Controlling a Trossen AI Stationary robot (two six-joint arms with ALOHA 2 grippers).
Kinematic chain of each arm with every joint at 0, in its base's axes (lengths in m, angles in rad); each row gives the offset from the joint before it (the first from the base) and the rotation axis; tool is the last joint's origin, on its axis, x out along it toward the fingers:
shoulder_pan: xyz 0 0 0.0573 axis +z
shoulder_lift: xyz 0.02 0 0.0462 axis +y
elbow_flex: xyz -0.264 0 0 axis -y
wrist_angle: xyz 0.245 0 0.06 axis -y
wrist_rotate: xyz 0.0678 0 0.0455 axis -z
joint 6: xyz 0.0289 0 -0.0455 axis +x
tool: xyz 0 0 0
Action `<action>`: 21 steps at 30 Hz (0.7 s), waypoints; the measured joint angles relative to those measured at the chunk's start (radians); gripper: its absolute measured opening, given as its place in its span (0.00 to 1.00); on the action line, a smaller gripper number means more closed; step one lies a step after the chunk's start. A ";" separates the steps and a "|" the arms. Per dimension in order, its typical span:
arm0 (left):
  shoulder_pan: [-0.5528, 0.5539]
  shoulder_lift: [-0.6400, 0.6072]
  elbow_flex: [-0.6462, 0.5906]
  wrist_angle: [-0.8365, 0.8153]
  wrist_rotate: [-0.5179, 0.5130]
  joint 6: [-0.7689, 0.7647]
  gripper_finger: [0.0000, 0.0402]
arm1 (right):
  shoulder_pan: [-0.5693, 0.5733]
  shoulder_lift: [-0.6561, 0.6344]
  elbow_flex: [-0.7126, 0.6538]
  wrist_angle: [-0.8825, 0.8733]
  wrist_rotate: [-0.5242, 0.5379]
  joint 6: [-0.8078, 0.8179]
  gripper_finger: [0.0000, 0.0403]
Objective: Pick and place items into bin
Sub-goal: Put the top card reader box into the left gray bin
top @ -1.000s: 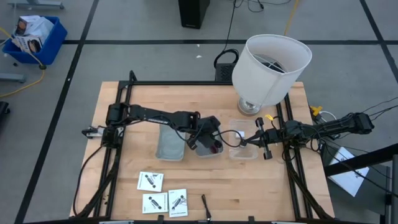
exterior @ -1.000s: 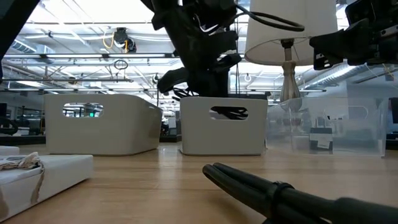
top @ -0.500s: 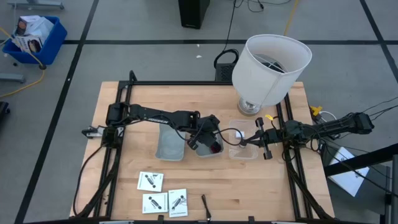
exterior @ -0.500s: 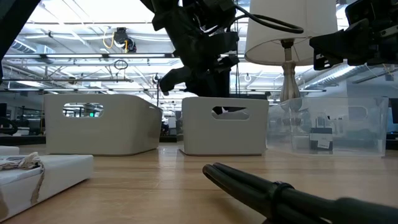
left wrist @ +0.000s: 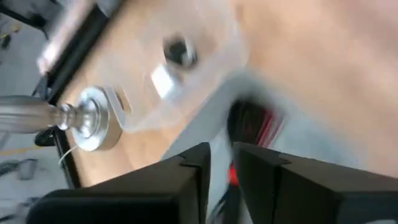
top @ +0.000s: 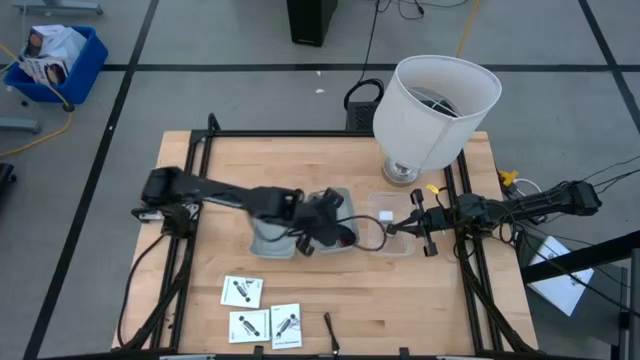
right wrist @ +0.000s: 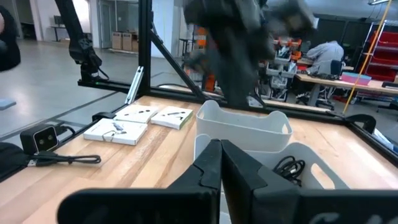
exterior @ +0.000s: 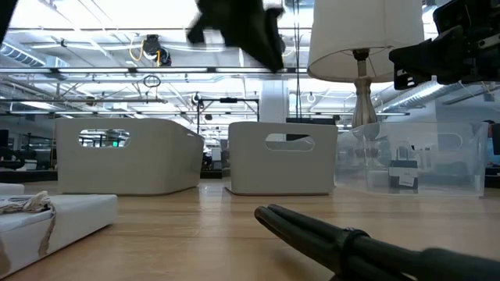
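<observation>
My left gripper (top: 318, 228) hangs above the middle white bin (top: 340, 240), blurred at the top of the low view (exterior: 244, 27), its fingers a narrow gap apart (left wrist: 221, 168). The black-and-red cable bundle (top: 347, 236) lies in that bin. The clear bin holds the tiny white block (left wrist: 163, 81) and the tiny black cube (left wrist: 179, 53). Three white boxes (top: 241, 291) (top: 248, 325) (top: 286, 323) and the tied black cable (top: 330, 333) lie flat near the table's near edge. My right gripper (top: 400, 228) is shut (right wrist: 221, 163) over the clear bin.
A grey bin (top: 272, 235) stands left of the middle bin. The large white lampshade (top: 437, 100) on its metal base (left wrist: 93, 118) stands at the far right of the table. The table's black frame rails (top: 320, 134) run along its edges. People sit at desks beyond the table (right wrist: 323, 53).
My left gripper has risen out of the middle bin and swung a little toward the table's near-left, moving fast enough to blur. The cable bundle has stayed in the bin.
</observation>
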 joint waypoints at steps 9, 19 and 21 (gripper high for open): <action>-0.207 -0.107 0.001 -0.160 -0.004 -0.597 0.02 | 0.000 0.005 0.000 -0.002 -0.003 0.004 0.00; -0.432 -0.097 0.000 -0.396 -0.109 -0.931 0.02 | 0.000 0.005 0.000 -0.004 -0.004 0.031 0.00; -0.475 -0.097 0.000 -0.410 -0.137 -0.983 0.02 | 0.000 0.005 0.000 -0.004 -0.004 0.042 0.00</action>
